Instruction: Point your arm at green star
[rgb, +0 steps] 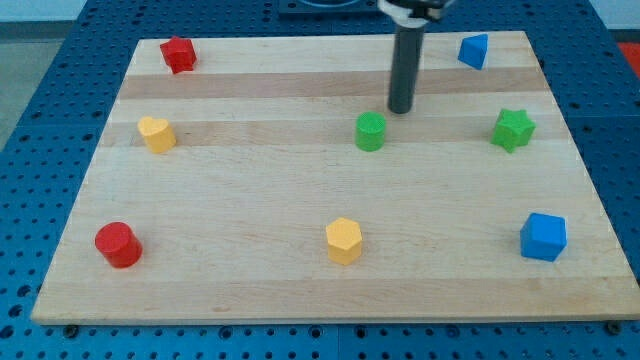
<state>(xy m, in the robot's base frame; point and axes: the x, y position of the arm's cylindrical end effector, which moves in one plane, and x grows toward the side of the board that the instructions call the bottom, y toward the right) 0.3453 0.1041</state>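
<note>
The green star (513, 129) is sitting at the right of the frame, well apart from the tip (401, 109), which is being held just above and to the right of the green cylinder (371, 131) at upper centre. No pincer is being carried, only a plain rod. The tip is best slid rightward along a line kept above the cylinder and stopped just beside the star, so that neither block is nudged.

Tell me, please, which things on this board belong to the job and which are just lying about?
Job: green star; my tip, up-right of the green cylinder.

Lying about: green cylinder, red block, blue block, yellow block, red cylinder, yellow hexagon, blue cube, board.
</note>
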